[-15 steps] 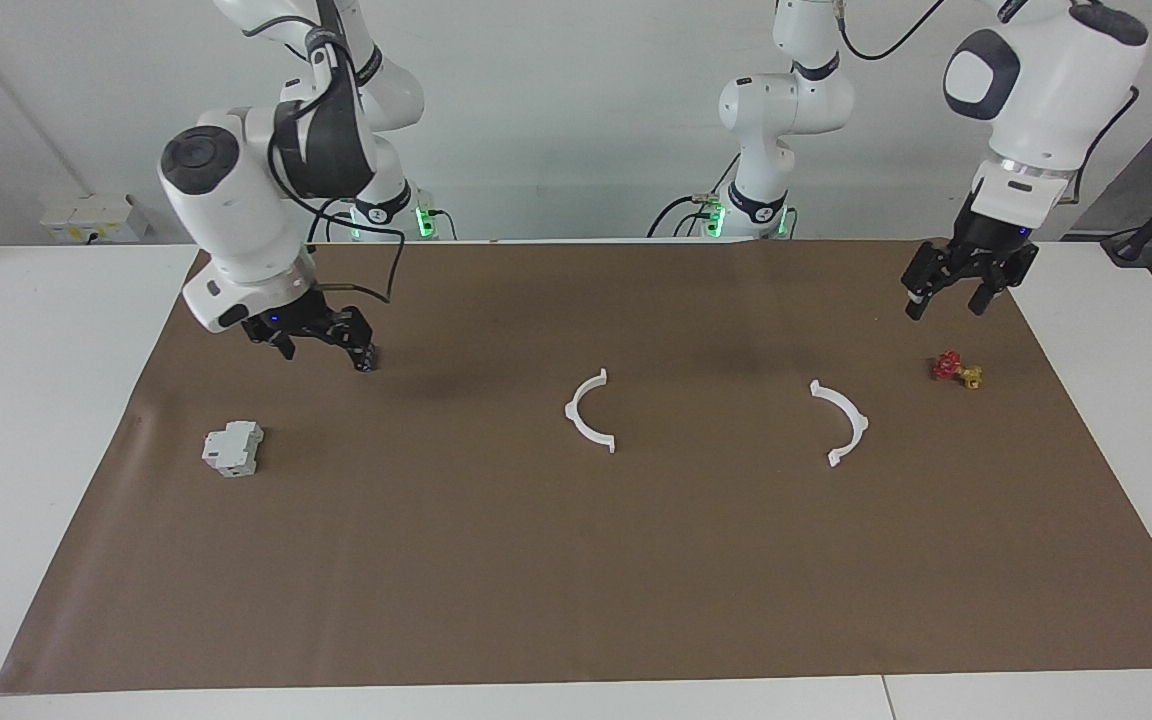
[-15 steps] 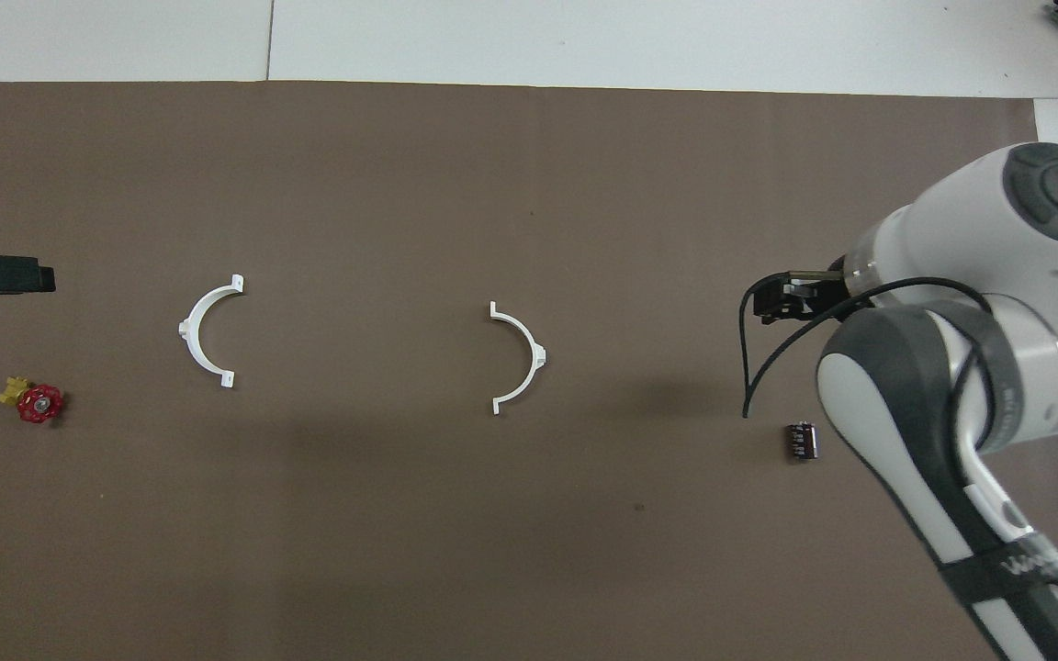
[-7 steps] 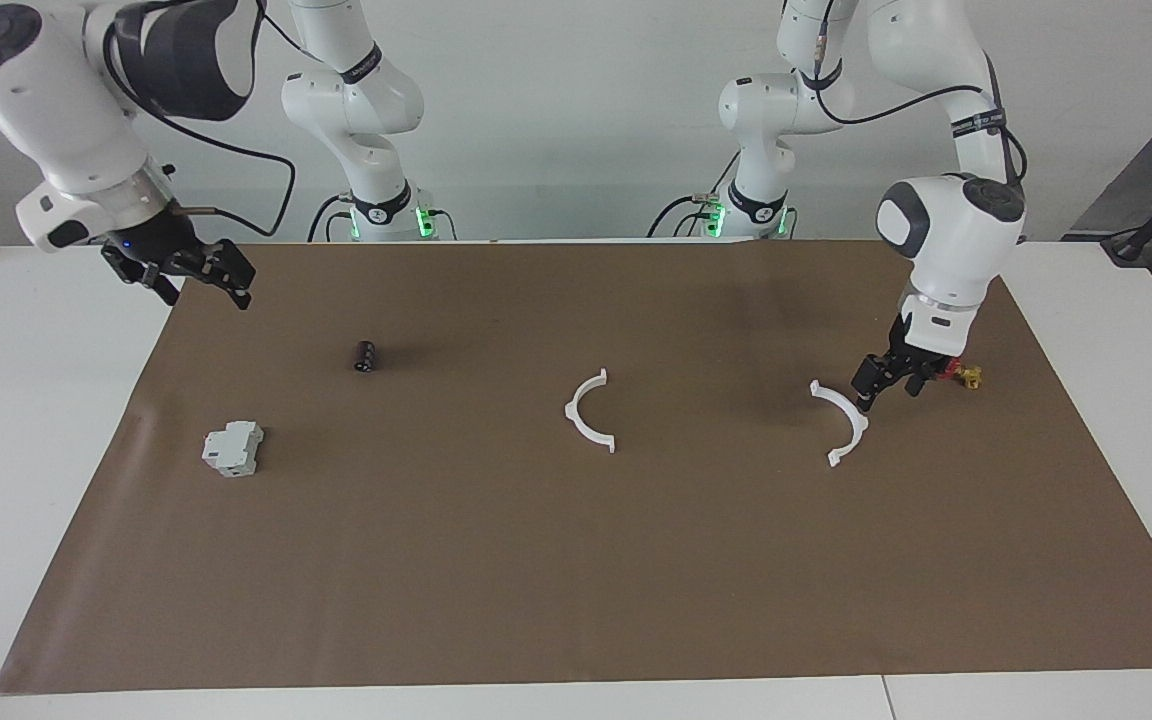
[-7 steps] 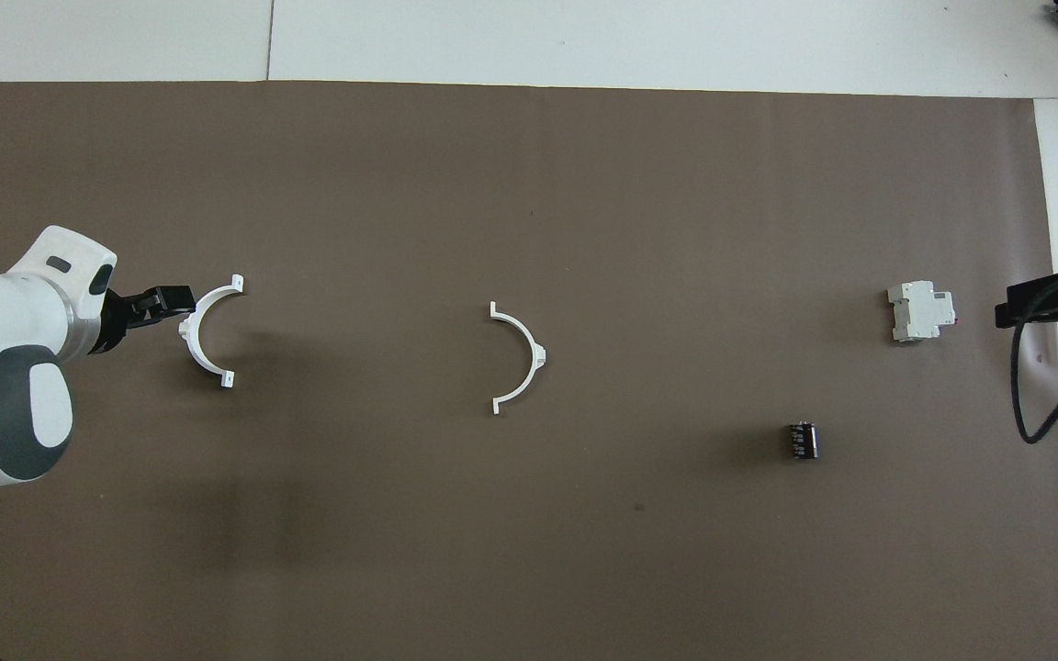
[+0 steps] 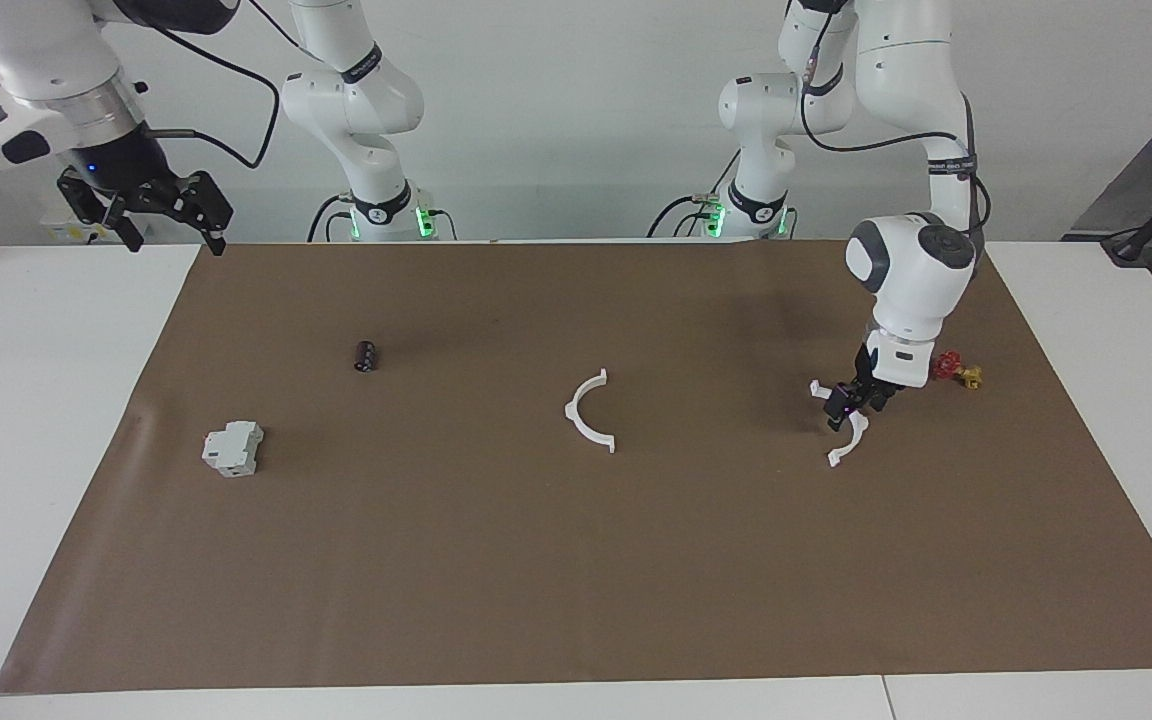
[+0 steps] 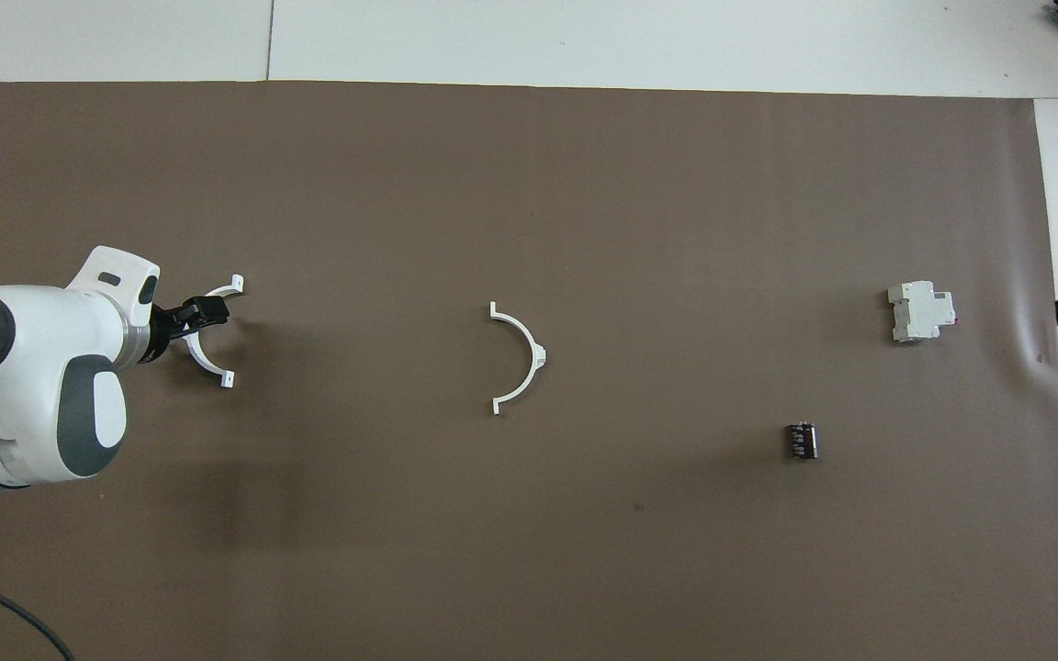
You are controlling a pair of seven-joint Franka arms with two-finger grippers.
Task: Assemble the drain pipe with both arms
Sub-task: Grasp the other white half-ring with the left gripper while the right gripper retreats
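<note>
Nearest the robots, at the right arm's end of the bench (image 5: 56, 420), the right pincer (image 5: 144, 208) hangs high over the edge of the brown mat (image 5: 576, 600), its fingers spread and holding nothing. A second ago it was lower, over the mat; it has since lifted and swung outward, so the right arm seems to be waiting for now.

Toward the left arm's end, the left pincer (image 5: 850, 400) has come down from above the mat's corner, past the little red and yellow valve (image 5: 955, 371), and now sits right at the middle of the outer half-ring (image 5: 841, 448) of the drain pipe. In the overhead view its fingers (image 6: 206, 310) straddle the thin white arc (image 6: 208, 365); whether they have already pressed onto it I cannot tell. The ring itself has not shifted.

About as far from the robots, the second half-ring (image 5: 591, 413) lies untouched at mid-mat, well apart from its partner, open sides facing each other. A little farther sits the light-grey block (image 5: 232, 448).

This looks like the start of the task: one half about to be gripped, the joining still ahead.
</note>
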